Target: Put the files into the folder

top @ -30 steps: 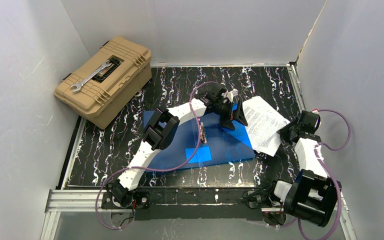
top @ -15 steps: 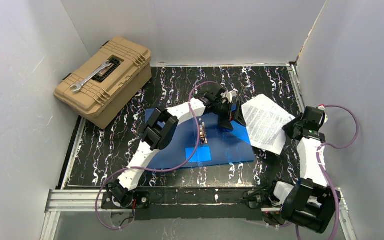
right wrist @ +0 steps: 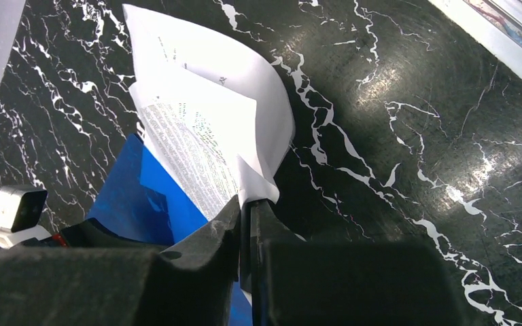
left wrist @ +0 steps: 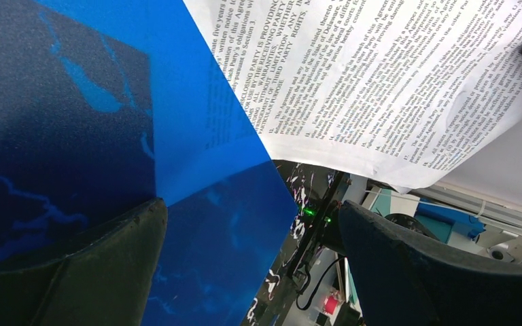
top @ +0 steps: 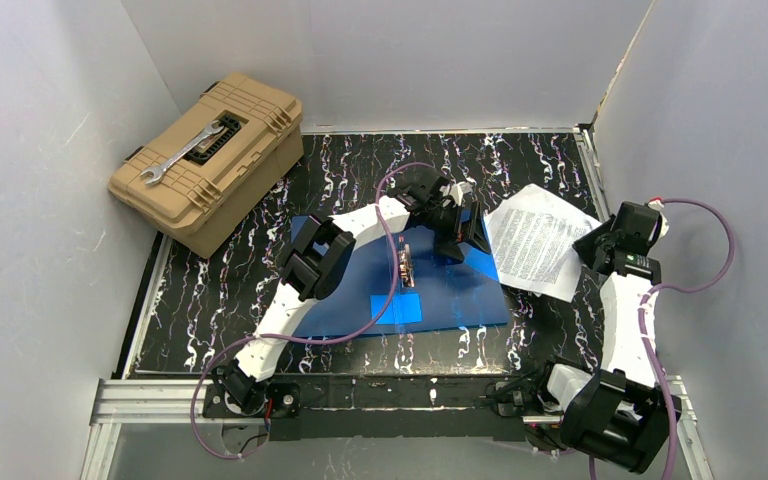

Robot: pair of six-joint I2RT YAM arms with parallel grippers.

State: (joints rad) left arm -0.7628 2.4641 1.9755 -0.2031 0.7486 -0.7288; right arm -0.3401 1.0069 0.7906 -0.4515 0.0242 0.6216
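The fixed top camera looks steeply down from high above the near edge of the black white-veined table (top: 210, 290). Both wrist cameras look close past their own fingers (left wrist: 75, 272). All share the white printed sheets (top: 535, 245) and glossy blue plastic folder (top: 450, 290).

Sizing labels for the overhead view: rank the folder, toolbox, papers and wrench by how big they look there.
1. Folder and toolbox: they look alike, and the folder is partly covered, so unranked.
2. Papers.
3. Wrench.

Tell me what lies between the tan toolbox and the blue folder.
Mostly bare marbled table separates toolbox and folder, per the top view.
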